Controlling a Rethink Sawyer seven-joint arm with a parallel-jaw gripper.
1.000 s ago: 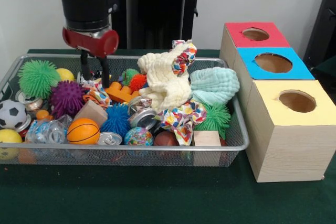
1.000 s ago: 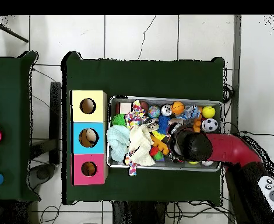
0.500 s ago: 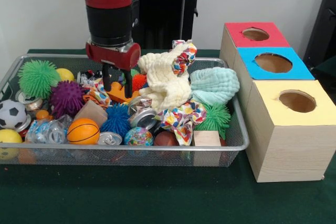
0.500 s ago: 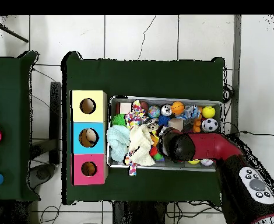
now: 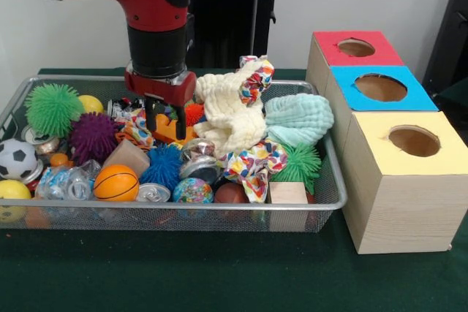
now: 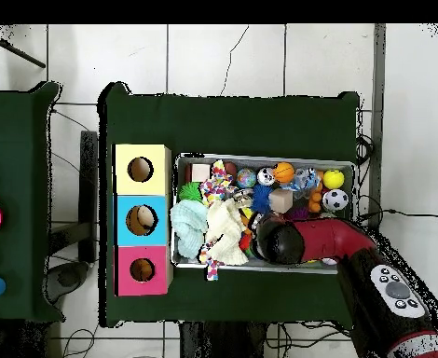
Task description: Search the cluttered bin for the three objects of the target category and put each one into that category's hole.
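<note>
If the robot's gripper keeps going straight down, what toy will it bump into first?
Most likely the orange plastic block. The gripper points down with its fingers open on either side of it, in the wire bin. Depth is hard to judge; the blue spiky ball sits nearer the camera.

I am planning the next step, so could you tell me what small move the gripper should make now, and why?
Probably lower straight down: the gripper hangs open with its fingers either side of the orange toy block in the bin, not yet closed on it.
</note>
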